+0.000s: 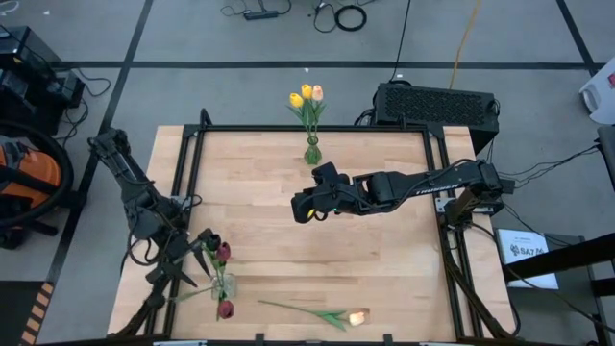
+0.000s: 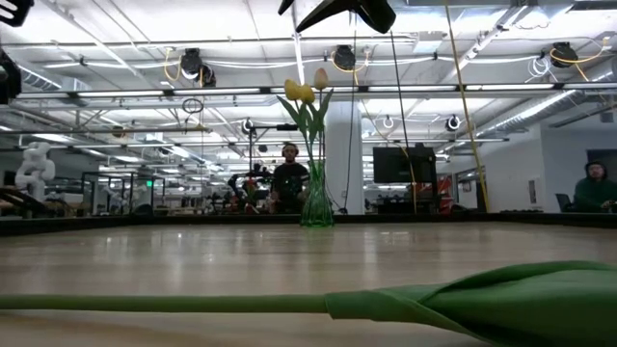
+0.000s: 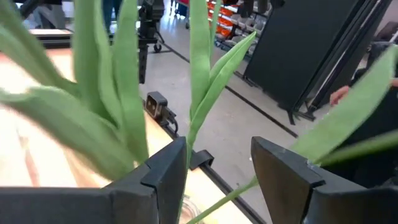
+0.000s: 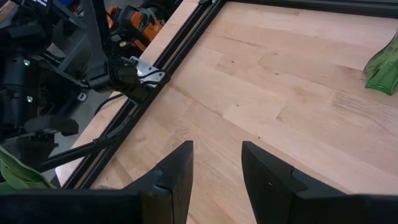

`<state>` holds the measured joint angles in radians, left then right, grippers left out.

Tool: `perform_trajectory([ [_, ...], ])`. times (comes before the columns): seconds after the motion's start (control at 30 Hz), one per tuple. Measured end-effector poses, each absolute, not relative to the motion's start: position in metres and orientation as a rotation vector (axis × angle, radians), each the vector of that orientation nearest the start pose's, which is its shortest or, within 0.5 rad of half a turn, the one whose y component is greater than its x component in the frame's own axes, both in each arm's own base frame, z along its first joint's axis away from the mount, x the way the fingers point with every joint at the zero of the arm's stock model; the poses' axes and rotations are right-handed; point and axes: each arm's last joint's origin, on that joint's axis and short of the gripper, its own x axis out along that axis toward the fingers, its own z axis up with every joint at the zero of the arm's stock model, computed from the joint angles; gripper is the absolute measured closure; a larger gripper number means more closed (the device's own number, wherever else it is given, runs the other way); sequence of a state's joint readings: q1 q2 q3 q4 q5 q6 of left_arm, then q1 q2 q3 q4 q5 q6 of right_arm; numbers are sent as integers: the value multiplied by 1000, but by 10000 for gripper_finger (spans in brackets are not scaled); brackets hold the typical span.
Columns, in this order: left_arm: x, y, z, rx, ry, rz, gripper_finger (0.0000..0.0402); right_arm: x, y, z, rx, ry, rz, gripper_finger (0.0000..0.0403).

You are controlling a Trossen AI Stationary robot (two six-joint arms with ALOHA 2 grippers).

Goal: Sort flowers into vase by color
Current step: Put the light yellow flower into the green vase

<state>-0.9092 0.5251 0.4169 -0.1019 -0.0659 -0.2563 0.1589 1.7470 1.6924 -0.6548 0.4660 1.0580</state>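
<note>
Left gripper (image 1: pixel 192 252) worked at the near-left vase (image 1: pixel 224 285); right gripper (image 1: pixel 306 207) hung mid-table, released, holding nothing.
Left fingers (image 3: pixel 165 177) stood apart among green leaves (image 3: pixel 124 93); grasp could not be told. Dark red tulips (image 1: pixel 223 253) sat in that vase, yellow and peach tulips (image 1: pixel 306 95) in the far vase (image 1: pixel 312 151). One tulip (image 1: pixel 317 313) lay near the front edge, head washed out.

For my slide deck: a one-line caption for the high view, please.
Left end effector at the dark-red tulips' vase; right end effector hovers mid-table, one peach tulip unsorted.

High cam overhead; low cam table-level; both share green vase (image 1: pixel 312 152)
</note>
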Motion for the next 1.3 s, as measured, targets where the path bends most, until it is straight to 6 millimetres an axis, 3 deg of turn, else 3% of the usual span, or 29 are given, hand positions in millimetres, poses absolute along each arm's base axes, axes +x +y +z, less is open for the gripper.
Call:
perform_trajectory([
  [0.5,70,-81,262,-147,255,-707,214,382,48,349,790,448,-611,275],
  [0.77,56,-57,268,-149,252,-551,214,382,48,349,790,448,-611,275],
  [0.9,51,-46,277,-137,236,-447,214,382,48,349,790,448,-611,275],
  [1.3,46,-24,324,-63,-27,-83,214,382,48,349,790,448,-611,275],
])
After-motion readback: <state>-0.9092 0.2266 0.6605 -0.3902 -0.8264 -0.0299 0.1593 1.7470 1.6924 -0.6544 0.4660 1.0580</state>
